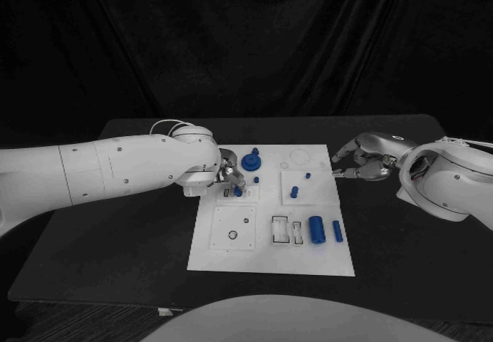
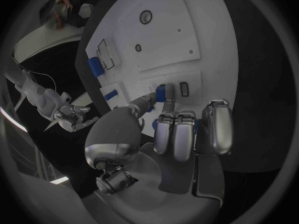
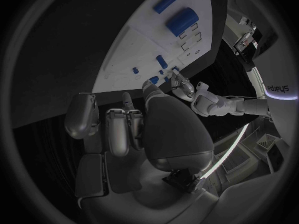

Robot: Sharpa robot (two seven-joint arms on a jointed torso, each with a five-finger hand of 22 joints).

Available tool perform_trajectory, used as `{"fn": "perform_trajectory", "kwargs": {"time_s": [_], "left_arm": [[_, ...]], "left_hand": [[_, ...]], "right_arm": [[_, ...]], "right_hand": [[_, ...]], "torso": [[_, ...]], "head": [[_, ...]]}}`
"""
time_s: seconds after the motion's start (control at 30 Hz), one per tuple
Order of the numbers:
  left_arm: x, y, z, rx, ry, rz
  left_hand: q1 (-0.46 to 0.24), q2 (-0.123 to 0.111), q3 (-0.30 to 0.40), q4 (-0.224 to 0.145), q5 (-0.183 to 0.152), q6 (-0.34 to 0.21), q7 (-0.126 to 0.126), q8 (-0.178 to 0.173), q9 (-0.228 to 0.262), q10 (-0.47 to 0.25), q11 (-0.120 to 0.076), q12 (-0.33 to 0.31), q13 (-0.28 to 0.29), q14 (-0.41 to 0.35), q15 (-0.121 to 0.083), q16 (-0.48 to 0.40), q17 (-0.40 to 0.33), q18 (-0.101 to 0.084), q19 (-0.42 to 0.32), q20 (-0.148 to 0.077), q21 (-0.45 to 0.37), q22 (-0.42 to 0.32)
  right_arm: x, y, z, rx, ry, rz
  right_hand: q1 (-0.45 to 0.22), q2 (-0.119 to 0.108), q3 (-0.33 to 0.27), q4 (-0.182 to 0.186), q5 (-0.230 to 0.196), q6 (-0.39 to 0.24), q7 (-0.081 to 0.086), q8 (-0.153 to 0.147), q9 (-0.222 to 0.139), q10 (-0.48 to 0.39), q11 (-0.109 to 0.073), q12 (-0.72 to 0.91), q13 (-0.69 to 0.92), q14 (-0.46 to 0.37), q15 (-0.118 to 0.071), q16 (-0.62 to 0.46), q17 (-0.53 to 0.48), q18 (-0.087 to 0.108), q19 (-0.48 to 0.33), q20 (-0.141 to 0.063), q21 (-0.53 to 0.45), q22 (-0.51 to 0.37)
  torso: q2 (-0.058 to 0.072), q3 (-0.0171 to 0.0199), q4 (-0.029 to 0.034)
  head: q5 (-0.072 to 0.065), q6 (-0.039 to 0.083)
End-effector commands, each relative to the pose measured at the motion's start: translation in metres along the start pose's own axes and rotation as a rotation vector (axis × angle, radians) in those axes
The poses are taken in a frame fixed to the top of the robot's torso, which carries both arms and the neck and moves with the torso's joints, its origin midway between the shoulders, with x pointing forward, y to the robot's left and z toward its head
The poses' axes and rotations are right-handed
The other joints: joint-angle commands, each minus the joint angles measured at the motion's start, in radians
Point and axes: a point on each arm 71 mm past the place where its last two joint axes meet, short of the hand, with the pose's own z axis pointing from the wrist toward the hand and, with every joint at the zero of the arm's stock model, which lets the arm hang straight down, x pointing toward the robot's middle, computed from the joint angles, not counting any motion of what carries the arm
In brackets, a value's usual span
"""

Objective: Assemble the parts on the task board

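The white task board [image 1: 308,263] lies in the middle of the black table. My left hand [image 1: 218,174] reaches over the board's far left part. In the left wrist view its thumb and a finger pinch a small blue peg [image 2: 161,92] that stands on the board beside a dark slot [image 2: 184,88]; the same peg [image 1: 239,190] shows just below the hand in the head view. A round blue part [image 1: 253,161] stands beyond it. My right hand [image 1: 360,161] hovers at the board's far right edge, fingers curled in on nothing [image 3: 118,129].
A thick blue cylinder [image 1: 316,229] and a thinner blue bar [image 1: 337,230] lie at the board's right side. A blue peg [image 1: 294,191] and a small blue piece [image 1: 307,174] stand mid-board. Rectangular slots [image 1: 281,230] and a square plate [image 1: 233,228] sit nearer me.
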Motion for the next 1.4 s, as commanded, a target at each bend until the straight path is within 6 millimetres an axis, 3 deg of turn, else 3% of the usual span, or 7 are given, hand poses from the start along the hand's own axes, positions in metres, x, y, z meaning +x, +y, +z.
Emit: {"fn": "perform_trajectory", "kwargs": {"time_s": [0.03,0.07,0.2,0.3,0.5,0.87,1.4], "left_arm": [[0.0061,-0.0009,0.0020,0.012,0.021,0.007],[0.0065,-0.0010,0.0020,0.012,0.023,0.008],[0.0080,-0.0015,0.0018,0.013,0.035,0.016],[0.0088,-0.0016,0.0018,0.012,0.041,0.021],[0.0082,0.0010,0.0027,0.003,0.044,0.022],[0.0056,0.0064,0.0039,-0.009,0.035,0.010],[0.0088,0.0053,-0.0001,0.027,0.042,0.012]], "left_hand": [[-0.020,-0.006,-0.013,0.013,-0.064,-0.002,-0.002,-0.009,0.001,0.106,0.000,0.003,0.263,0.104,0.000,0.003,0.263,0.005,-0.006,0.000,-0.005,0.044],[-0.049,-0.013,-0.047,0.041,-0.142,-0.005,0.004,-0.019,-0.001,0.106,0.004,0.003,0.263,0.104,0.004,0.003,0.263,0.006,-0.009,0.003,-0.009,0.042],[-0.095,-0.028,-0.121,0.098,-0.234,-0.007,0.012,-0.038,-0.006,0.106,0.013,0.003,0.263,0.104,0.011,0.003,0.263,0.007,-0.011,0.008,-0.013,0.042],[-0.117,-0.036,-0.176,0.137,-0.261,-0.004,0.014,-0.049,-0.007,0.106,0.015,0.003,0.263,0.104,0.013,0.003,0.263,0.007,-0.011,0.012,-0.016,0.044],[-0.146,-0.049,-0.248,0.184,-0.266,0.000,0.016,-0.058,-0.002,0.106,0.017,0.003,0.263,0.104,0.015,0.003,0.263,0.008,-0.012,0.013,-0.019,0.046],[-0.134,-0.037,-0.272,0.199,-0.265,0.010,0.011,-0.046,0.021,0.106,0.014,0.003,0.263,0.104,0.013,0.003,0.263,0.008,-0.012,0.012,-0.020,0.049],[-0.011,-0.025,-0.284,0.138,-0.255,-0.033,0.019,-0.059,0.063,0.106,0.021,0.003,0.263,0.104,0.019,0.003,0.263,0.012,-0.024,0.016,-0.038,0.042]], "right_arm": [[0.0013,-0.0020,-0.0004,0.018,0.008,-0.002],[0.0014,-0.0021,-0.0005,0.018,0.008,-0.002],[0.0015,-0.0023,-0.0005,0.019,0.008,-0.002],[0.0016,-0.0025,-0.0005,0.019,0.008,-0.002],[0.0021,-0.0030,-0.0006,0.020,0.009,-0.002],[0.0027,-0.0039,-0.0009,0.022,0.012,-0.002],[0.0032,-0.0053,-0.0019,0.024,0.013,-0.001]], "right_hand": [[0.010,0.002,-0.003,-0.004,0.005,0.008,0.002,-0.003,-0.001,0.021,0.007,-0.005,0.144,0.075,0.010,-0.002,0.171,0.020,-0.008,0.001,-0.003,0.153],[0.010,0.002,-0.003,-0.004,0.005,0.008,0.002,-0.003,-0.001,0.021,0.007,-0.005,0.144,0.075,0.010,-0.002,0.171,0.020,-0.008,0.001,-0.003,0.153],[0.010,0.002,-0.003,-0.004,0.005,0.008,0.002,-0.003,-0.001,0.021,0.007,-0.005,0.144,0.075,0.010,-0.002,0.171,0.020,-0.008,0.001,-0.003,0.153],[0.010,0.002,-0.003,-0.004,0.005,0.008,0.002,-0.003,-0.001,0.021,0.007,-0.005,0.144,0.075,0.010,-0.002,0.171,0.020,-0.008,0.001,-0.003,0.153],[0.010,0.002,-0.003,-0.004,0.005,0.008,0.002,-0.003,-0.001,0.021,0.007,-0.005,0.144,0.075,0.010,-0.002,0.171,0.020,-0.008,0.001,-0.003,0.153],[0.009,0.002,-0.004,-0.004,0.005,0.008,0.002,-0.003,-0.002,0.019,0.008,-0.007,0.141,0.075,0.010,-0.003,0.170,0.020,-0.009,0.001,-0.004,0.153],[0.009,0.001,-0.005,-0.003,0.005,0.008,0.002,-0.004,-0.002,0.015,0.008,-0.013,0.135,0.074,0.010,-0.004,0.169,0.020,-0.009,0.002,-0.005,0.153]], "torso": [[0.000,0.0004,0.0001],[-0.001,0.0004,0.0000],[0.000,0.0005,-0.0001],[-0.001,0.0006,-0.0003],[0.000,0.0005,-0.0003],[0.000,0.0000,0.0001],[0.001,-0.0001,0.0001]], "head": [[-0.001,0.000],[0.000,0.000],[0.001,0.000],[0.001,0.000],[0.002,0.000],[0.002,0.000],[0.001,0.000]]}}
